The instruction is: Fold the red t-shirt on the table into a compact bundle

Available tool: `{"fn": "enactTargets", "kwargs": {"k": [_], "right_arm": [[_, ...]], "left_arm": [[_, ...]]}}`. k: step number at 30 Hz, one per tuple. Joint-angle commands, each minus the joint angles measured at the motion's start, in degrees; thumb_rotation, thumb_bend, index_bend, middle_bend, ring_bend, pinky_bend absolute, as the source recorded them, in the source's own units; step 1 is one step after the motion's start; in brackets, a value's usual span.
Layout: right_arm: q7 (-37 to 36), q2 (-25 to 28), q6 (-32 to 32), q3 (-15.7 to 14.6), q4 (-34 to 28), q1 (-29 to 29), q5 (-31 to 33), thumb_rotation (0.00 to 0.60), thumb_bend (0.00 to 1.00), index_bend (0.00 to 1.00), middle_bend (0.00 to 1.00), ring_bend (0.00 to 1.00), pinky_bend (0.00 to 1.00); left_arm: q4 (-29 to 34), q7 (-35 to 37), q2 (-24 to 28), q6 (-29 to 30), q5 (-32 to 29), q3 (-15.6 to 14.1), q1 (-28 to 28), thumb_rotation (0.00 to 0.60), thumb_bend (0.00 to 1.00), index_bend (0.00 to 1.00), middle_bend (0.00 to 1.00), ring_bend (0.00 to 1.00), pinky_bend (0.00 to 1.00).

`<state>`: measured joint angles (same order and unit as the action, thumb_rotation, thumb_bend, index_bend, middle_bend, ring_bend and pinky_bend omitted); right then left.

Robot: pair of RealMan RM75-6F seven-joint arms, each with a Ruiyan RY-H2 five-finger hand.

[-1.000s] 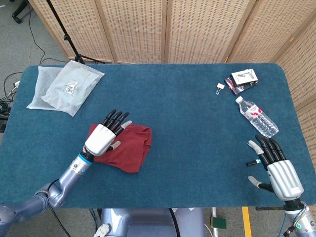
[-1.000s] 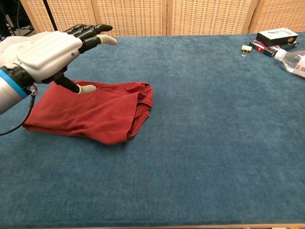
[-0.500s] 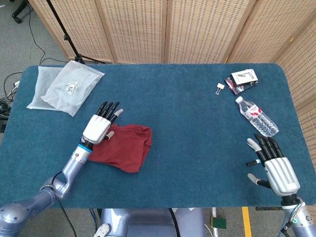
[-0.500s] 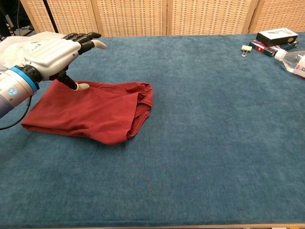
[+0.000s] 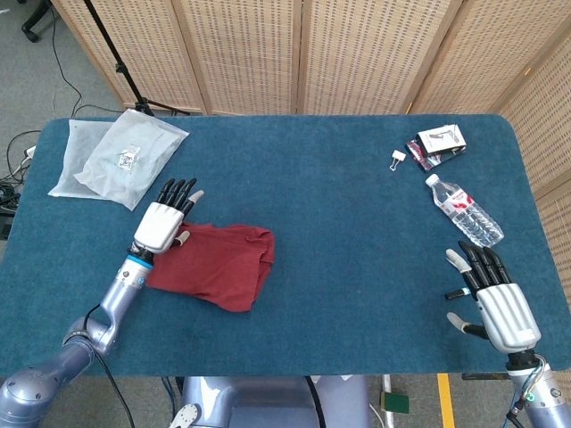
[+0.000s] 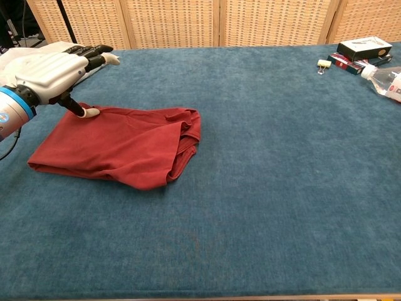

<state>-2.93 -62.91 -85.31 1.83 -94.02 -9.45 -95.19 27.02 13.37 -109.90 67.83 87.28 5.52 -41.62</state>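
Sliding back toward the desk's (image 5: 357,294) left edge, the left hand (image 5: 163,223) is spread, empty, thumb near the red t-shirt (image 5: 219,265), bundled left of centre. Snagging could unfold it. Right hand (image 5: 495,299) idles, spread.

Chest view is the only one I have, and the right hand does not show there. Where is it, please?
Observer: The right hand is over the near right corner of the table, fingers spread, holding nothing.
Operator: What is the white thing beyond the left hand?
Observer: A clear plastic bag, flat at the far left corner, apart from the left hand.
Operator: Does the bottle stand?
Observer: No, the water bottle lies on its side.
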Motion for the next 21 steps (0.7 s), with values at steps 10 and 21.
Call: {"fn": "enactTargets", "kwargs": {"k": [10, 21], "right_arm": [[0.06, -0.08, 0.10, 0.06, 0.11, -0.05, 0.25, 0.600, 0.00, 0.00, 0.00, 0.00, 0.00], [0.67, -0.32, 0.30, -0.03, 0.11, -0.11, 0.24, 0.600, 0.00, 0.00, 0.00, 0.00, 0.00]], "left_arm": [[-6.89, 2.11, -2.12, -3.10, -0.99, -0.61, 0.22, 0.600, 0.24, 0.00, 0.00, 0.00, 0.00], [-11.19, 4.74, -2.91, -5.12, -1.70, -0.88, 0.58, 0.600, 0.24, 0.00, 0.00, 0.00, 0.00]]}}
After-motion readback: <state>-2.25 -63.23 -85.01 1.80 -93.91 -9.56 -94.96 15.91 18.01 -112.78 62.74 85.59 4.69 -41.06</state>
